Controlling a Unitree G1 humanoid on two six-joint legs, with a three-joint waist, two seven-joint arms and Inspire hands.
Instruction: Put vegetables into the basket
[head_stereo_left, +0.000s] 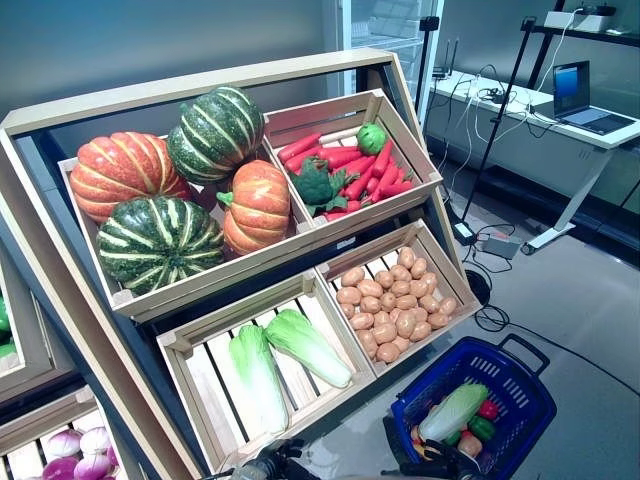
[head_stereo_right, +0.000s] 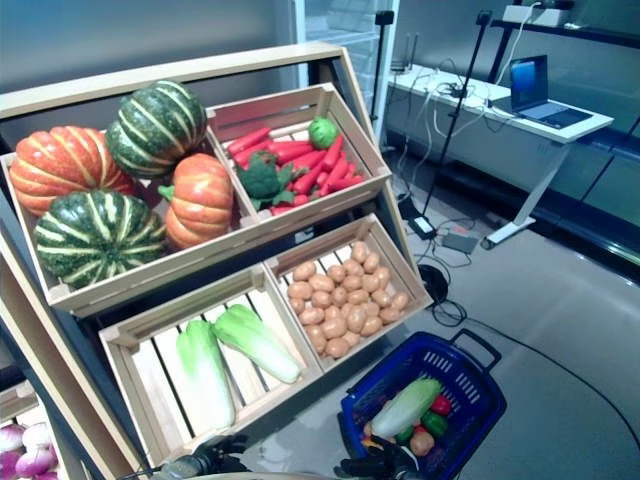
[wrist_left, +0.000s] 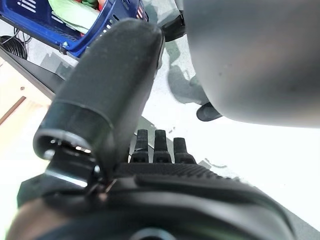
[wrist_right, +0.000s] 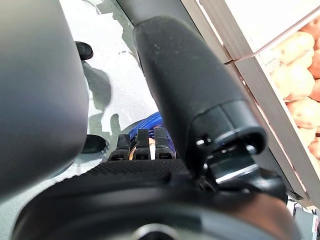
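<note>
Left eye view showed the blue basket (head_stereo_left: 505, 375) on the floor just beyond the right hand (wrist_right: 140, 145), already holding a cabbage (head_stereo_left: 452, 410); both hands hung low, fingers straight, empty — left hand (wrist_left: 155, 147) likewise; next pick probably the cabbages (head_stereo_left: 300, 345) nearest.

left robot hand (wrist_left: 155, 150): low, fingers straight | right robot hand (wrist_right: 142, 145): low, seemingly straight

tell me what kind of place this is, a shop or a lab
Probably a mock grocery stall inside a lab or office: a slanted wooden produce stand with crates of vegetables and a blue plastic shopping basket on the floor, yet behind them a white desk carries an open laptop.
</note>
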